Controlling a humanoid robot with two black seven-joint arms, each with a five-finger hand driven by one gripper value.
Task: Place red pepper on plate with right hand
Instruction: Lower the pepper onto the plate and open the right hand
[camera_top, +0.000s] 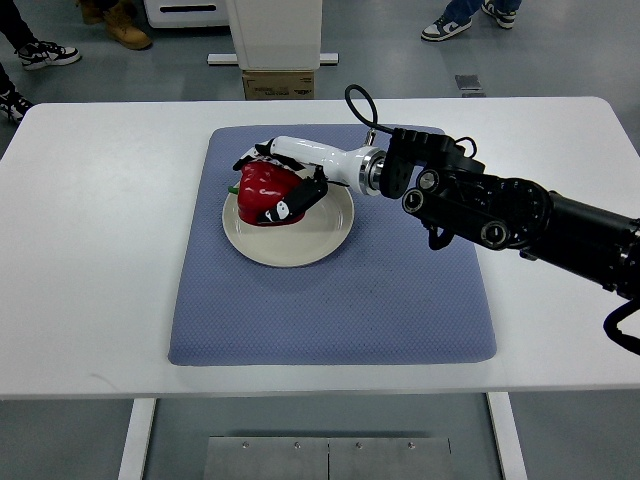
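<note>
A: Where is the red pepper (264, 189)?

B: Just left of the frame's centre, a little above the middle; it is held over the plate (300, 245), toward the plate's upper left part, and its green stem pokes out to the left over the rim.

A: And the plate itself?

B: Cream and round, lying on the blue-grey mat (330, 310); the mat covers the middle of the white table (90, 250).

A: What is the right hand (285, 180) doing?

B: Its arm comes in from the right edge of the frame, dark and jointed, then a white forearm reaches left across the upper part of the mat; the hand is wrapped over the pepper, white fingers (250, 158) curled along its top and black-tipped ones against its lower right side; it is holding the pepper over the plate.

A: Any sign of the left arm?

B: Nothing to report from the left edge.

A: What else shows?

B: A cardboard box (278, 84) on the floor just beyond the table's far edge, upper middle; shoes of people standing at the upper left and upper right corners.
</note>
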